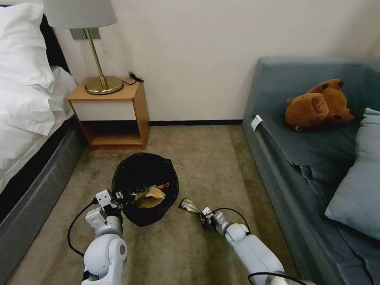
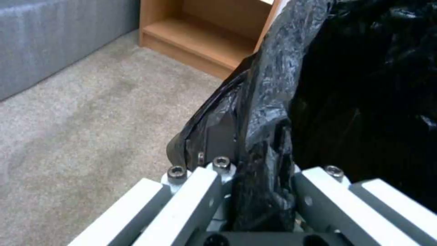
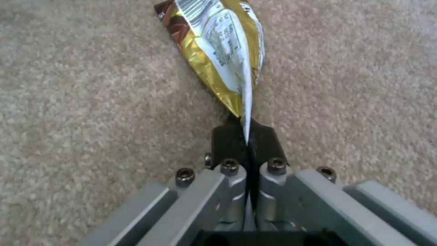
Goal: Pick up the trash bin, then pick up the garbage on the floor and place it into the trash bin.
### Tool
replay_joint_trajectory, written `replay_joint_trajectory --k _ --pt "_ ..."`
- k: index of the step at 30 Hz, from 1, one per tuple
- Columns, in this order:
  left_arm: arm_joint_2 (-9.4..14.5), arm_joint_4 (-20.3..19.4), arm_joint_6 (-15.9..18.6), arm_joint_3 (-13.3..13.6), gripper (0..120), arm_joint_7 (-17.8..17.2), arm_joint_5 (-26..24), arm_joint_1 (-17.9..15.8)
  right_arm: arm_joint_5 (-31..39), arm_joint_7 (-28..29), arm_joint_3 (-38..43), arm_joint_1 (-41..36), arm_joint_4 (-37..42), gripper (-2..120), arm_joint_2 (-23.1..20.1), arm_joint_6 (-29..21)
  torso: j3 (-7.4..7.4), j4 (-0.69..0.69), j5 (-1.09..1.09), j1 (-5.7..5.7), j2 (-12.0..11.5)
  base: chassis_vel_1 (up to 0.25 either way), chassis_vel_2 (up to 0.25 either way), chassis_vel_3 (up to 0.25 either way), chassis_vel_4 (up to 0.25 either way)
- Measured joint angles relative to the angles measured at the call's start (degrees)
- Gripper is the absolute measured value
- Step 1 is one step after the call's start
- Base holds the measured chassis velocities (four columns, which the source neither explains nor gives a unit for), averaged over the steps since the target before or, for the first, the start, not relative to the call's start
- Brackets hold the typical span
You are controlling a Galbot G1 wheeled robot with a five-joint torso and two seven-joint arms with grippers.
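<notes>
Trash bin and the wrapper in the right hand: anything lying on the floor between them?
No. In the head view only bare carpet separates the trash bin from the gold wrapper pinched in the right hand.

A bedroom: bed (image 1: 23, 99), lamp (image 1: 89, 43) on nightstand (image 1: 113, 114), sofa (image 1: 312, 166).

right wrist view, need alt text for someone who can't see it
The right gripper, seen from just behind its fingers, is shut on the tail end of a gold, brown and white snack wrapper. The wrapper stretches away from the fingertips over beige carpet.
</notes>
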Motion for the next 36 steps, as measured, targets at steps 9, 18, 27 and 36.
replay_joint_trajectory --k 9,18,27,36 --pt "0.0 0.3 -0.1 0.0 1 0.0 -0.1 0.0 3.7 2.2 1.9 -0.4 1.1 0 -0.4 0.5 0.0 -0.01 0.0 0.0 0.0 0.0 0.0 0.0 0.0" --pt "0.1 0.8 -0.4 -0.2 1 0.1 -0.2 0.0 8.7 4.8 4.6 -0.3 3.4 0 -0.5 1.5 0.0 -0.01 0.0 0.0 0.0 0.0 0.0 0.0 0.0" --pt "0.5 1.0 -0.2 -0.1 1 0.2 -0.5 -0.6 21.6 11.7 8.1 -0.7 17.4 0 -1.5 -0.2 0.0 0.0 0.0 0.0 0.0 0.0 0.0 0.0 0.0" --pt "0.3 2.4 0.1 0.5 1 0.1 -0.2 -0.6 29.7 17.0 7.5 -3.3 36.3 0 -2.7 -4.2 0.0 0.0 0.0 0.0 0.0 0.0 0.0 0.0 0.0"
